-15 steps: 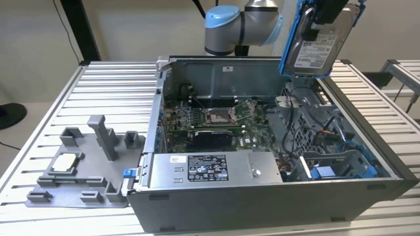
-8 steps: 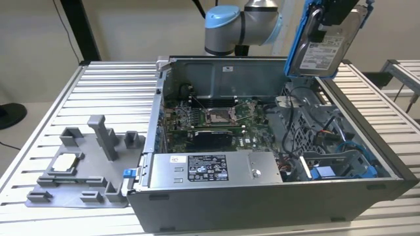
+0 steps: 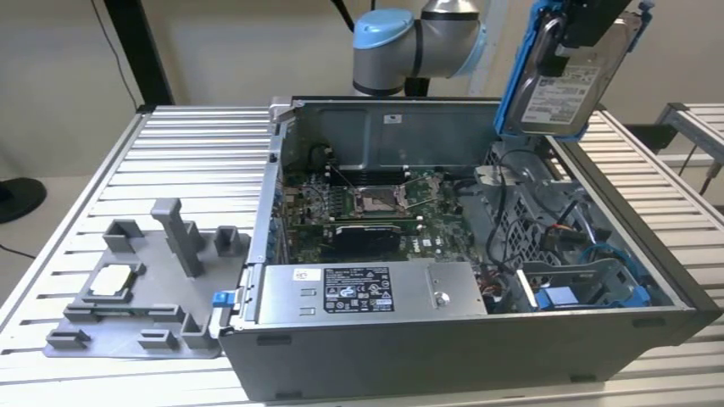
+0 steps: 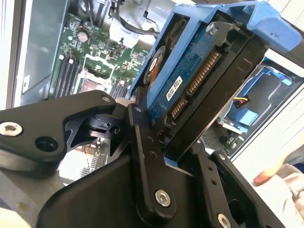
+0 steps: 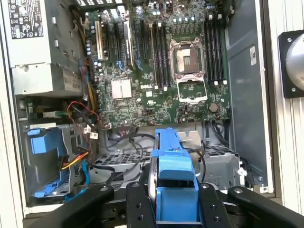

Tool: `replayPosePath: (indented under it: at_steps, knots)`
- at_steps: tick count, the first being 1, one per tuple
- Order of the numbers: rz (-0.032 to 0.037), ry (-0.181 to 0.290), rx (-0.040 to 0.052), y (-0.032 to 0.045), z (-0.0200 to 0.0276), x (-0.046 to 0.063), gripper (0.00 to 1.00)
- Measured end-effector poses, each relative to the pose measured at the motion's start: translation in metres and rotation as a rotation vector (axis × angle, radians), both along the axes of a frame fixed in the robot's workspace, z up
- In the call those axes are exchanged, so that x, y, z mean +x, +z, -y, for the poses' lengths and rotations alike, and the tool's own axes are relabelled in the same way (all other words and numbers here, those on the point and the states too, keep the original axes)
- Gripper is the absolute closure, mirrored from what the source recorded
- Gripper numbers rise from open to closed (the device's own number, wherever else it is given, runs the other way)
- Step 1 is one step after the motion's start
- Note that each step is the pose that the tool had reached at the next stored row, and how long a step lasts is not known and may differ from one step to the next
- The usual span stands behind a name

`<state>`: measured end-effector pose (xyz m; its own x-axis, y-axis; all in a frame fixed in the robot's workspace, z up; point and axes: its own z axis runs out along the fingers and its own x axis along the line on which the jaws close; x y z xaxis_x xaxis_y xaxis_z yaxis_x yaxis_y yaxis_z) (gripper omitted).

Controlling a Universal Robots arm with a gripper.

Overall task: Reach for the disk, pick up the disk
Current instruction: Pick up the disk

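Note:
The disk point(image 3: 562, 91), a silver hard drive with a white label in a blue bracket, hangs upright in the air above the far right corner of the open computer case point(image 3: 453, 356). My gripper point(image 3: 579, 34) is shut on its upper end. In the second wrist view the disk's blue circuit board point(image 4: 190, 71) and connector sit between the black fingers point(image 4: 147, 156) of the gripper point(image 4: 176, 154). In the first wrist view the blue bracket point(image 5: 173, 175) is clamped edge-on in the gripper point(image 5: 175, 209), above the motherboard point(image 5: 161, 71).
Inside the case lie the motherboard point(image 3: 374, 203), a grey power supply box point(image 3: 362, 292) and a blue drive bay point(image 3: 577, 292) with loose cables. A grey fixture point(image 3: 136, 288) holding a small square chip stands on the slatted table point(image 3: 192, 144). A person's hand point(image 4: 278, 175) is nearby.

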<state>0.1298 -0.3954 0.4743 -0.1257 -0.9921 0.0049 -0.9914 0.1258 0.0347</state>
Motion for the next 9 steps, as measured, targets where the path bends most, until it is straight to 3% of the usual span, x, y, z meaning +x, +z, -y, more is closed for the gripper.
replayPosePath:
  at_steps: [9]
  knots:
    - [-0.0038,0.0,0.0,0.0,0.0103,0.0044,1.0]
